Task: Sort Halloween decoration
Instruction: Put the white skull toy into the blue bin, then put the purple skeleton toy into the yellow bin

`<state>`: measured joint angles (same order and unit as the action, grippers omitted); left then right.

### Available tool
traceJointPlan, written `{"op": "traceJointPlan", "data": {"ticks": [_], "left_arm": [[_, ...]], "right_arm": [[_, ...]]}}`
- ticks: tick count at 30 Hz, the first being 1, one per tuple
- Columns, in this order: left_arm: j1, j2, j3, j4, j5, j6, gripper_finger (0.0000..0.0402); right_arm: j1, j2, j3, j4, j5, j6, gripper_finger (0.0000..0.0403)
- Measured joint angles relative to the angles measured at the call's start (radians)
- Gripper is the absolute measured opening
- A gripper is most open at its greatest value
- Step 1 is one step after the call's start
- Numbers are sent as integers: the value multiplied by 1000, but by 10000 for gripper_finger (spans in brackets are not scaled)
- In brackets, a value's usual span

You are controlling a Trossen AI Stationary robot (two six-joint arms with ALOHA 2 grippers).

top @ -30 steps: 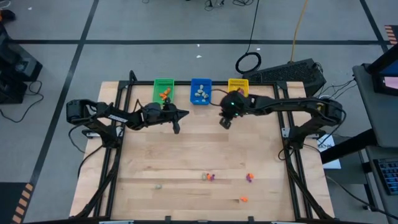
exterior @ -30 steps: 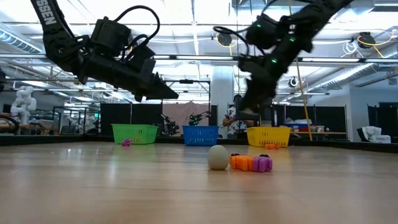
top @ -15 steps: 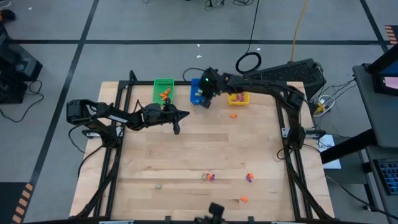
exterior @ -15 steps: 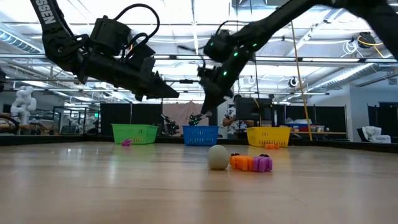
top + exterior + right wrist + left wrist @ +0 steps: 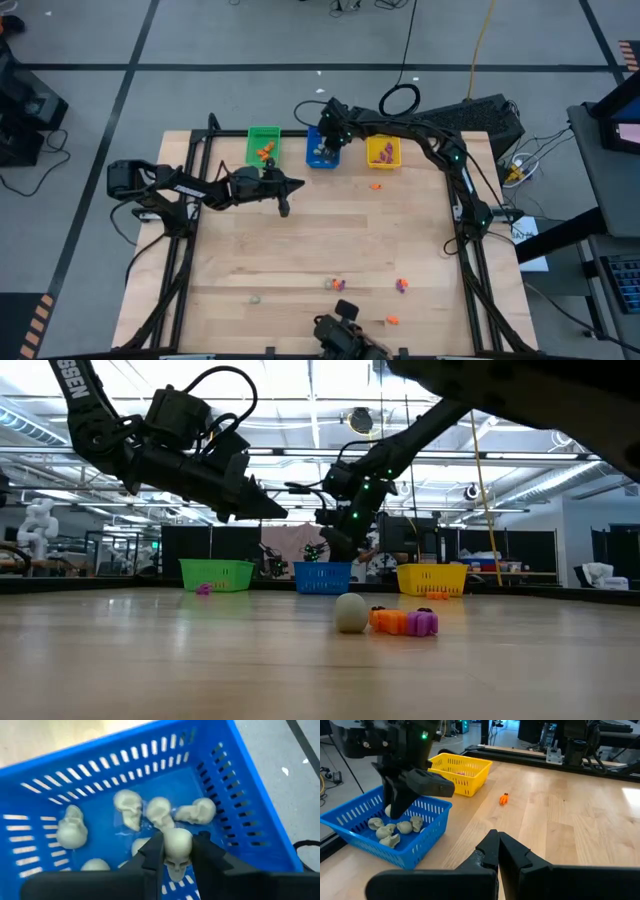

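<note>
My right gripper [image 5: 176, 851] hovers over the blue bin [image 5: 322, 150], shut on a pale skull trinket [image 5: 177, 845]; it also shows in the high view [image 5: 328, 135] and the low view [image 5: 340, 542]. Several more pale skulls [image 5: 131, 807] lie on the bin's floor. My left gripper [image 5: 496, 840] is shut and empty, held above the table in front of the green bin [image 5: 263, 145]. Loose trinkets lie on the table: an orange one [image 5: 375, 185] near the yellow bin [image 5: 383, 152], and several near the front edge [image 5: 336, 285]. My right gripper pinches the skull by its two sides [image 5: 167, 846] between its two fingers. The fingers come from above, pointing down into the blue bin. The skull is lifted clear of the other skulls in the bin.
The three bins stand in a row at the table's far edge. In the low view a pale ball [image 5: 350, 612] and orange and purple trinkets [image 5: 405, 622] lie close to the camera. A dark object [image 5: 345, 338] sits at the table's near edge.
My right gripper has swung from in front of the yellow bin toward the table's left and far edge, and now stands over the blue bin.
</note>
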<state>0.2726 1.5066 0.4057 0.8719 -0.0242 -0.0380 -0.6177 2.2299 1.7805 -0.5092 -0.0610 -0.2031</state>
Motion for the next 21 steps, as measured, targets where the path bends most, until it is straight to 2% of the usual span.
{"op": "traceJointPlan", "data": {"ticks": [4,14,17,21], "left_arm": [[0,0,0,0,0,0,5],[0,0,0,-34,0,-8,5],[0,0,0,-36,0,-8,5],[-4,0,0,-47,1,-4,5]], "right_arm": [[-4,0,0,20,6,0,79],[-3,-3,0,26,6,-17,172],[-2,-27,0,11,6,-14,171],[16,-80,0,19,6,-27,126]]}}
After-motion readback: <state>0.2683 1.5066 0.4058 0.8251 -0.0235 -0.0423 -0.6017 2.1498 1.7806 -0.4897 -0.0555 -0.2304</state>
